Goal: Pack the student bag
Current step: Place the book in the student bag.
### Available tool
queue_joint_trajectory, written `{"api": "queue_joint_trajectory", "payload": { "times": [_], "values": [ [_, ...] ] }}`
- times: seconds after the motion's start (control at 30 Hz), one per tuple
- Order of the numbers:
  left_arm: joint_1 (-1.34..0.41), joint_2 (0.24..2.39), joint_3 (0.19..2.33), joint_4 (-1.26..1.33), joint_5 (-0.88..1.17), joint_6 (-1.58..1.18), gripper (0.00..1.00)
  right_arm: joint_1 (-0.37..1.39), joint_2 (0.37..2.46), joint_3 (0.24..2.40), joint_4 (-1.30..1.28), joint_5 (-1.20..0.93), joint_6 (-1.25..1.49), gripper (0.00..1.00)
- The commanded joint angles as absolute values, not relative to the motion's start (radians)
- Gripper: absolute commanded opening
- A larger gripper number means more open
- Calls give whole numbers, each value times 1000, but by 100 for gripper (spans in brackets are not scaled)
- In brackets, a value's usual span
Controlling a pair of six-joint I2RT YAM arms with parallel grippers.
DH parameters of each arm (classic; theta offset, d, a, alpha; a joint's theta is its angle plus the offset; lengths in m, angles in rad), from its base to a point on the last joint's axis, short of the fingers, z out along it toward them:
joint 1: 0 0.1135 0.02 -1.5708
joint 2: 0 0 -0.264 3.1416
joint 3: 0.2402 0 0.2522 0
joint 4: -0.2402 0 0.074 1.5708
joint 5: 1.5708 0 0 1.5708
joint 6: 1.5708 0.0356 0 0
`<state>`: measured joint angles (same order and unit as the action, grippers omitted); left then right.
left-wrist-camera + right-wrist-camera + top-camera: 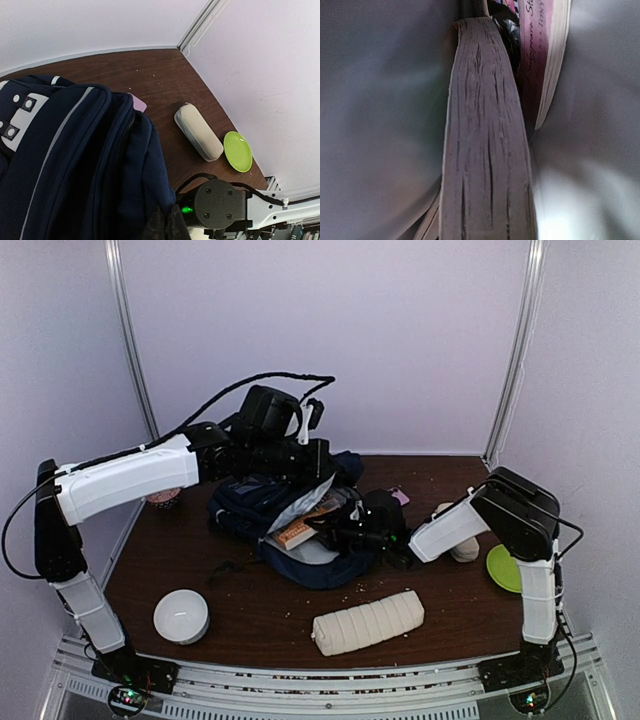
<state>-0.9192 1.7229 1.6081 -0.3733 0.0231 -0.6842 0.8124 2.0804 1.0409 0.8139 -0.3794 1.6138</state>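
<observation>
Student bag (320, 568) lies mid-frame on the table (250, 612), loading under way: left end effector (166, 225) clamped on its rim, right end effector (338, 530) (grip indiscernible) inside by a book (485, 150), which next needs seating.

Table (250, 615): dark brown, crumbs scattered.
Middle: bag (322, 568).
Front: white ribbed pouch (368, 622); round white bowl (181, 616) front left.
Right: green plate (503, 568), beige case (198, 131) just beside it.
</observation>
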Motion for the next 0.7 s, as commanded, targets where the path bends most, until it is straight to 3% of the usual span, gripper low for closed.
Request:
{"api": "queue_joint_trajectory", "payload": {
  "times": [0.0,0.67],
  "values": [
    [-955,1629,1624,-116,105,-723,0,820,2147,1131,886,-319,1652,0],
    [-994,1601,1528,-30,145,-810,0,828,2369,1393,897,-256,1708,0]
  ]
}}
